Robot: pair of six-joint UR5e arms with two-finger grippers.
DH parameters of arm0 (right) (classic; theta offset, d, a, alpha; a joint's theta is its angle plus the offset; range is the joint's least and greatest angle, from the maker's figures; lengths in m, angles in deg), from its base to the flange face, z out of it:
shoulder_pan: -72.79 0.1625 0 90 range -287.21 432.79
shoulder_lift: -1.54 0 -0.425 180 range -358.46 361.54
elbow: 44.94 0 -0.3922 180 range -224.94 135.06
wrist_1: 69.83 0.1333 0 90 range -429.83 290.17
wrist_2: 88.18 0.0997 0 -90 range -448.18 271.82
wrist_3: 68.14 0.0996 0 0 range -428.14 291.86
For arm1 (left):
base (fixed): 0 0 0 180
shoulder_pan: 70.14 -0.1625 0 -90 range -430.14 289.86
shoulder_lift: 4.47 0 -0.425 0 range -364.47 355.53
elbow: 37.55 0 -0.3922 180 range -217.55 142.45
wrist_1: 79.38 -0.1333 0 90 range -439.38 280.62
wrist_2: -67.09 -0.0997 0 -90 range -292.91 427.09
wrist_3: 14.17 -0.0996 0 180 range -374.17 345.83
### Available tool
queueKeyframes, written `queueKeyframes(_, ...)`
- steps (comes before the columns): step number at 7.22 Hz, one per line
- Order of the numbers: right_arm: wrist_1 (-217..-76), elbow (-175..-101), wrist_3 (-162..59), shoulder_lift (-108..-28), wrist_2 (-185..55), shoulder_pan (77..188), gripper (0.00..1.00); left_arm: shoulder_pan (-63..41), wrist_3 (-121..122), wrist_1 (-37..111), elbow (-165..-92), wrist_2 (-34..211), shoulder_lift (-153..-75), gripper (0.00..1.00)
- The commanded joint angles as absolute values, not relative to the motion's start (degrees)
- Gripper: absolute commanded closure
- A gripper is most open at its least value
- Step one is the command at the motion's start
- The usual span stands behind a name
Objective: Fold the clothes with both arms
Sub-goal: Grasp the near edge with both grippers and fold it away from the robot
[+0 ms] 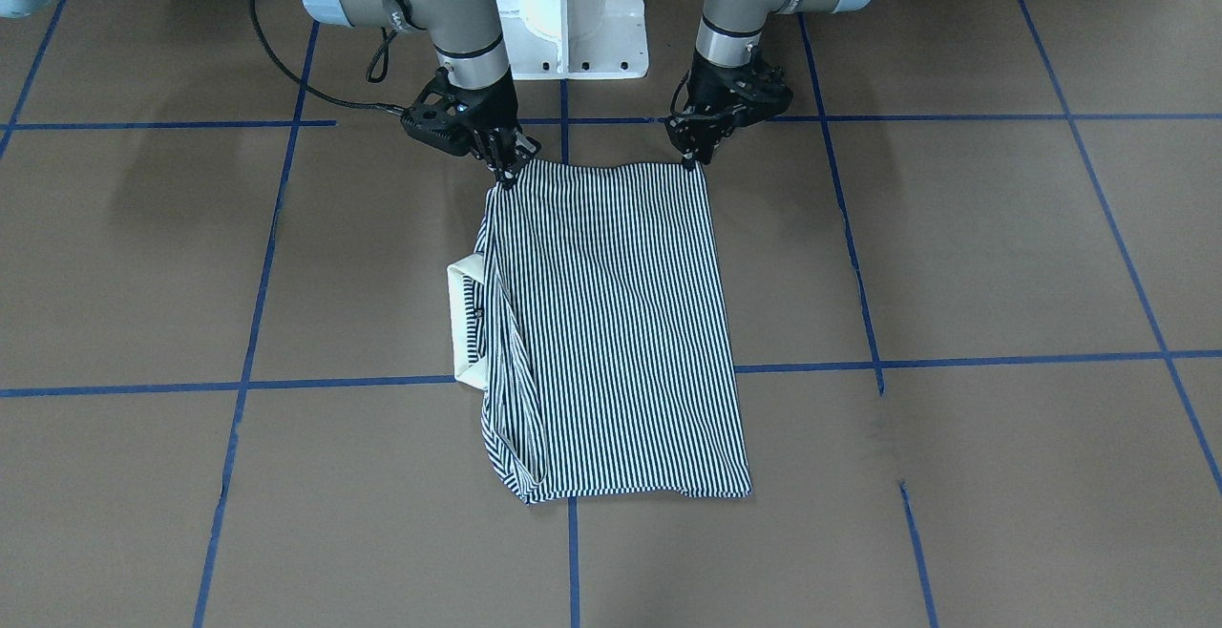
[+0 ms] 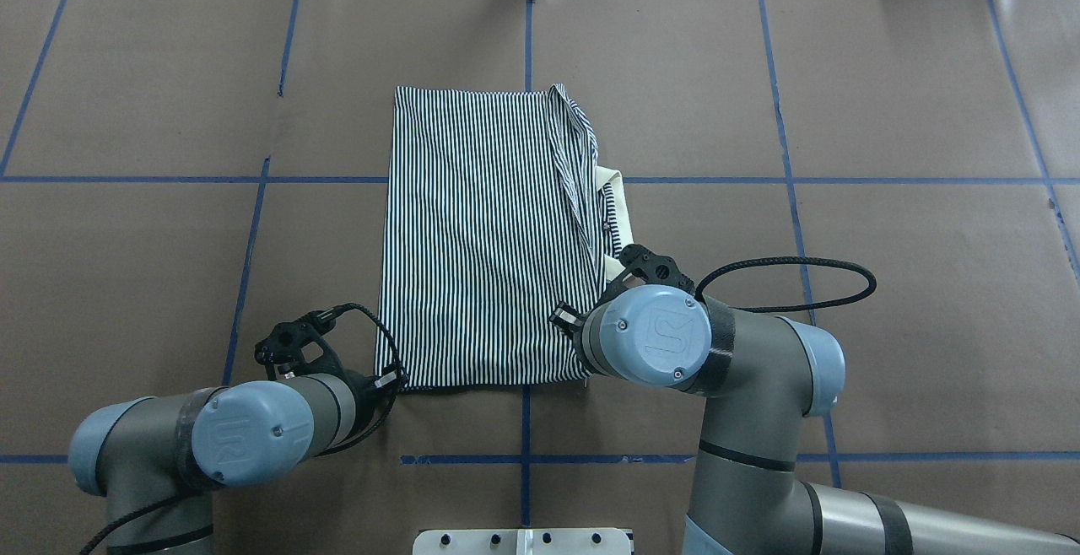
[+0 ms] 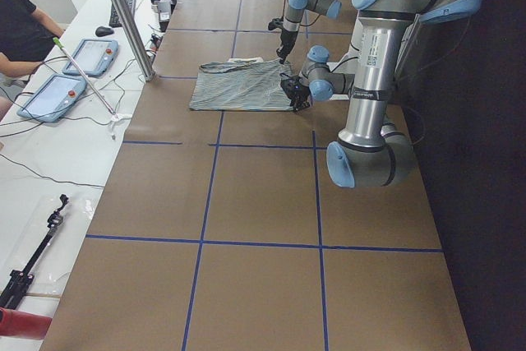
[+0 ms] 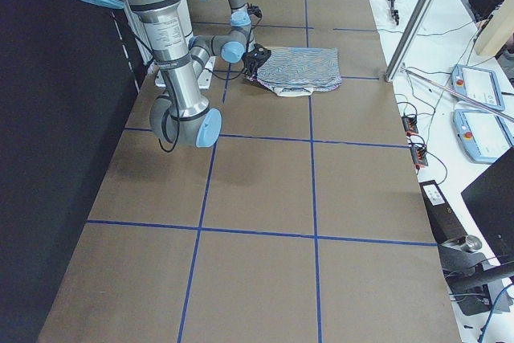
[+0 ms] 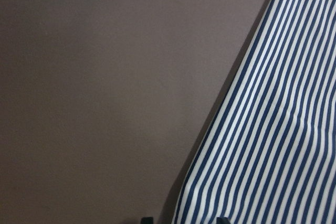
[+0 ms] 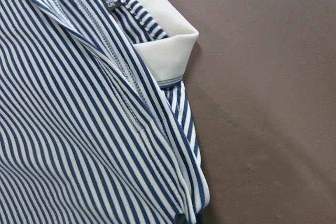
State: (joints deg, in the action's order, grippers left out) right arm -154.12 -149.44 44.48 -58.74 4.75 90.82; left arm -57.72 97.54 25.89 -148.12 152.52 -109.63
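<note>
The striped polo shirt (image 1: 611,323) lies folded into a long rectangle on the brown table, cream collar (image 1: 468,323) sticking out at one side. It also shows in the overhead view (image 2: 481,234). My left gripper (image 1: 689,162) is closing on the shirt's near corner on my left, low at the table. My right gripper (image 1: 506,175) is shut on the near corner on the collar side. In the overhead view the right wrist (image 2: 650,336) hides its fingers. The left wrist view shows the shirt's striped edge (image 5: 273,129); the right wrist view shows the collar (image 6: 168,51) and a size label.
The white pedestal base (image 1: 573,27) stands just behind the grippers. Blue tape lines (image 1: 573,552) grid the brown table. A side bench with tablets (image 3: 49,96), cables, a metal post (image 3: 123,14) and a seated person (image 3: 20,26) runs along the far edge.
</note>
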Motion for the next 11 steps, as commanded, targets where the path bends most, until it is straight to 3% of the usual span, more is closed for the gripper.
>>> queueKeyframes(1,-154.1,-149.4,44.4,-58.8,4.7,90.9,1.00,-57.8,97.4,25.2,-148.0,152.6,-109.7,1.00)
queueKeyframes(5,-154.3,-151.2,44.5,-59.3,4.5,90.5,1.00,-57.4,97.4,24.1,-155.6,152.9,-109.1,1.00)
queueKeyframes(6,-156.6,-157.2,44.8,-62.1,4.3,88.6,1.00,-57.7,97.8,20.6,-159.0,153.3,-109.2,1.00)
queueKeyframes(8,-170.8,-170.9,47.8,-63.9,1.1,84.2,1.00,-58.2,101.8,8.8,-172.4,156.0,-109.9,1.00)
queueKeyframes(9,-173.7,-171.7,47.4,-62.2,1.3,85.6,1.00,-57.0,101.1,6.3,-173.2,157.3,-112.9,1.00)
queueKeyframes(11,-170.7,-164.6,42.3,-57.3,3.0,95.2,1.00,-48.6,92.7,6.4,-165.4,157.8,-119.9,1.00)
